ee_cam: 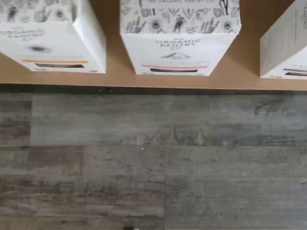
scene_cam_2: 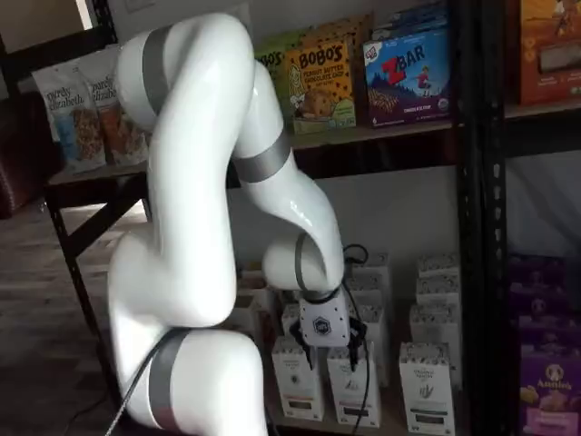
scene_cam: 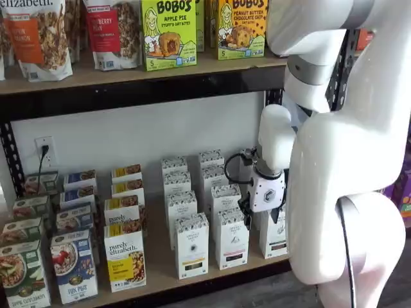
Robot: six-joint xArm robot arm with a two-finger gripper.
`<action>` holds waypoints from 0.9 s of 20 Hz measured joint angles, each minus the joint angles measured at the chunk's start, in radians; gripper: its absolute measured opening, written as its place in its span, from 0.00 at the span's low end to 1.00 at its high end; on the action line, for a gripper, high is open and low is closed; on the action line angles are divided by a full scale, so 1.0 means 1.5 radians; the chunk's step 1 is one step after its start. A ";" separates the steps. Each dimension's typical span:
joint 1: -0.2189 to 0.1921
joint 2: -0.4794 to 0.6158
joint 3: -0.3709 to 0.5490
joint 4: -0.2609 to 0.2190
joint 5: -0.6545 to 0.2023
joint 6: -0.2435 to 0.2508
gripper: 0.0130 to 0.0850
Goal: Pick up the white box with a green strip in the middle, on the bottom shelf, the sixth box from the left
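The white box [ee_cam: 287,43] shows only partly in the wrist view, turned at an angle, with a dark strip low on its front. It stands on the pale wood bottom shelf [ee_cam: 192,81]. In both shelf views it is the rightmost front white carton [scene_cam: 275,239] [scene_cam_2: 427,392]. My gripper [scene_cam: 264,221] [scene_cam_2: 331,356] hangs in front of the shelf edge, a little left of that box, level with the carton tops. Its black fingers stand apart with nothing between them. In a shelf view it partly covers the box.
Two more white cartons stand left of it, one with a pink strip [ee_cam: 178,45] and one with an orange strip [ee_cam: 50,43]. Rows of like cartons stand behind. Purely elizabeth boxes [scene_cam: 125,256] are further left, purple boxes [scene_cam_2: 545,381] right. Grey plank floor [ee_cam: 153,163] lies below.
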State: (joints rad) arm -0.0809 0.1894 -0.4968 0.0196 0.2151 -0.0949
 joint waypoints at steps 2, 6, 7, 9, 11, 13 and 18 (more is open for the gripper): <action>-0.010 0.030 -0.021 -0.002 -0.004 -0.008 1.00; -0.043 0.102 -0.080 -0.055 -0.008 0.011 1.00; -0.050 0.118 -0.094 -0.062 -0.008 0.011 1.00; -0.065 0.149 -0.124 -0.069 -0.009 0.003 1.00; -0.079 0.181 -0.159 -0.066 -0.008 -0.014 1.00; -0.087 0.204 -0.184 -0.039 -0.010 -0.049 1.00; -0.110 0.264 -0.258 0.022 -0.016 -0.132 1.00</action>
State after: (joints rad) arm -0.2459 0.5847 -0.8837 0.0533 0.1911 -0.2930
